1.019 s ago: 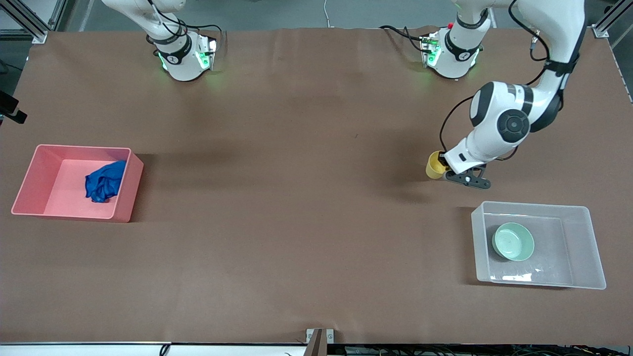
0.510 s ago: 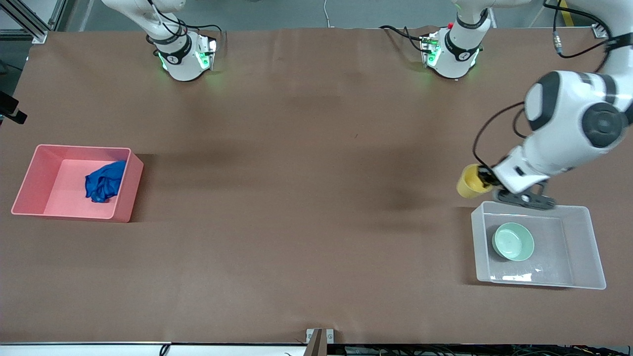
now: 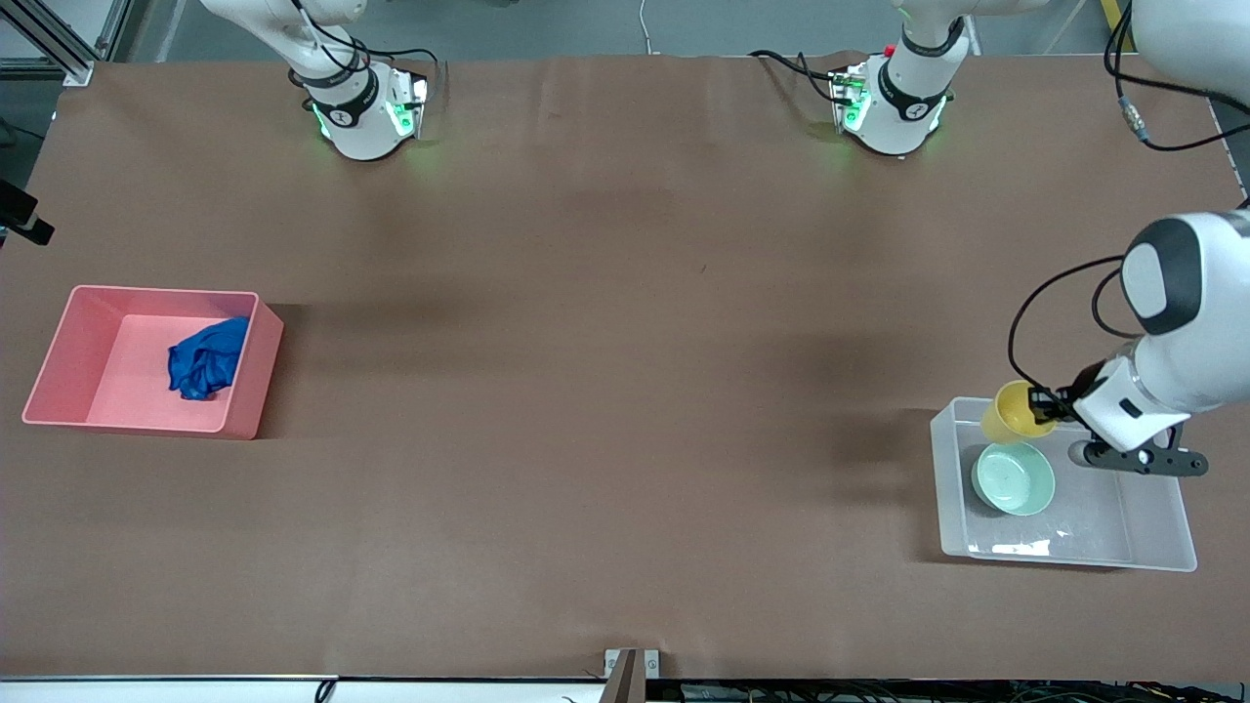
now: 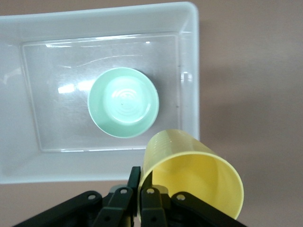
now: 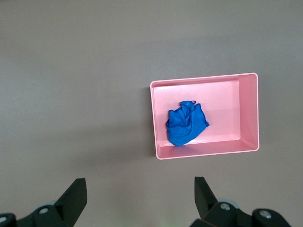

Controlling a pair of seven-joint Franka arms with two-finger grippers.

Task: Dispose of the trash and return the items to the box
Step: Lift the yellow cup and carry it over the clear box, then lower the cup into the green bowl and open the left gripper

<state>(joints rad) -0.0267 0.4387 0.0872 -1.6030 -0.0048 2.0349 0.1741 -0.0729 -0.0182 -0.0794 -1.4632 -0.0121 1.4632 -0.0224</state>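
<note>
**Yellow cup held over the clear box**

Trash, a crumpled blue cloth wad (image 3: 206, 357), lies inside the pink bin (image 3: 59, 342) at the right arm's end of the table (image 3: 586, 391), against the bin wall that faces the table's middle. The right wrist view looks straight down on that bin and the wad in it. The right gripper (image 5: 139, 198) hangs high above the bare table beside the bin, its fingers (image 5: 75, 196) spread wide apart with nothing between them; the right arm waits there.

At the left arm's end of the table stands the clear box (image 3: 1152, 547). A mint-green bowl (image 3: 1014, 477) sits upright on its floor, toward the end of the box that faces the middle of the table. The left gripper (image 3: 1050, 401) is over the box, close to the rim that lies farther from the front camera, and it is clamped on the rim of the yellow cup (image 3: 1014, 412). The cup is tilted, its open mouth turned partly upward. In the left wrist view the cup (image 4: 191, 172) hangs beside the bowl (image 4: 123, 102), above the box wall (image 4: 94, 168), apart from the bowl.
</note>
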